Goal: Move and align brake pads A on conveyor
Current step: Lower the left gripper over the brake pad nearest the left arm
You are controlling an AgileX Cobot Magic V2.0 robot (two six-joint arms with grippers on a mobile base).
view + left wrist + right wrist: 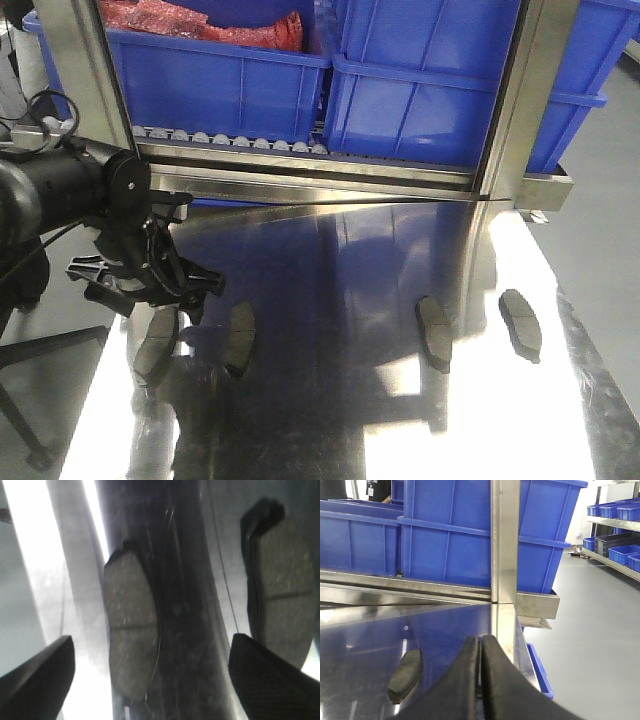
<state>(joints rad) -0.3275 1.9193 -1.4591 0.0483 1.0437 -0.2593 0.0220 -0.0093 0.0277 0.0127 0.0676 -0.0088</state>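
A brake pad (pixel 131 630) was seen below and between the left claw's (pixel 150 677) wide-spread fingers, untouched. A second pad (pixel 285 590) lay just outside one finger. The right claw (pixel 481 675) was pressed shut, holding nothing.

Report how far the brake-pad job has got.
Done: nothing visible. All four grey-brown curved brake pads lie on the shiny steel tabletop, unevenly spaced. In hand: the left tool hangs open astride one pad, not gripping; the right tool is shut, empty. Left: moving and aligning all four; no belt is in view.
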